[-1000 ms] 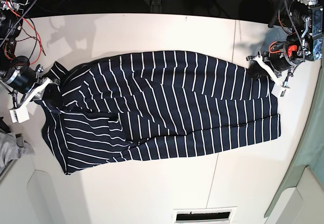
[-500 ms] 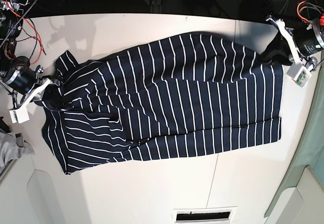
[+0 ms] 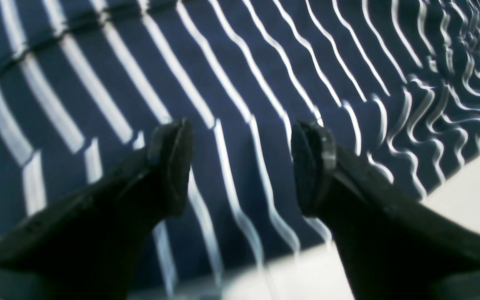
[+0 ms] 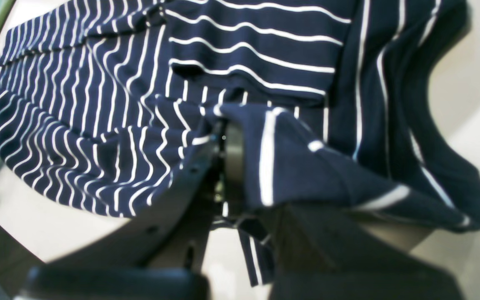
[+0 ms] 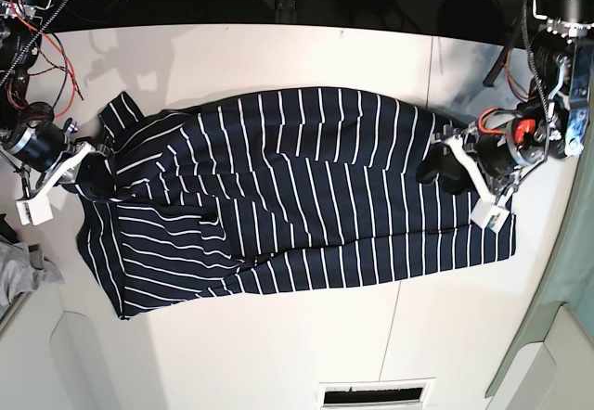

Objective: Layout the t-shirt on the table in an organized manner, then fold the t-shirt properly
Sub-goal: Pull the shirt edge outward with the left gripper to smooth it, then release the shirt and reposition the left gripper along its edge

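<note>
The navy t-shirt [image 5: 297, 187] with thin white stripes lies spread across the white table [image 5: 278, 336], its collar end at the left and its hem at the right. My left gripper [image 5: 444, 165] hovers over the hem end. In the left wrist view its gripper [image 3: 242, 166] is open and empty, with striped fabric [image 3: 240, 75] under the black fingers [image 3: 173, 162]. My right gripper [image 5: 85, 163] is at the shirt's left end. In the right wrist view the gripper [image 4: 223, 166] is shut on a bunched fold of the shirt [image 4: 290, 158].
A small grey cloth [image 5: 19, 271] lies at the table's left edge. A slotted vent [image 5: 376, 394] sits at the front edge. Red and black cables [image 5: 37, 48] hang at the back left. A green edge [image 5: 557, 299] borders the right side.
My left gripper came down from the back right corner to the shirt's hem end and now stands open. The stretched hem corner has dropped back. The right arm has not moved.
</note>
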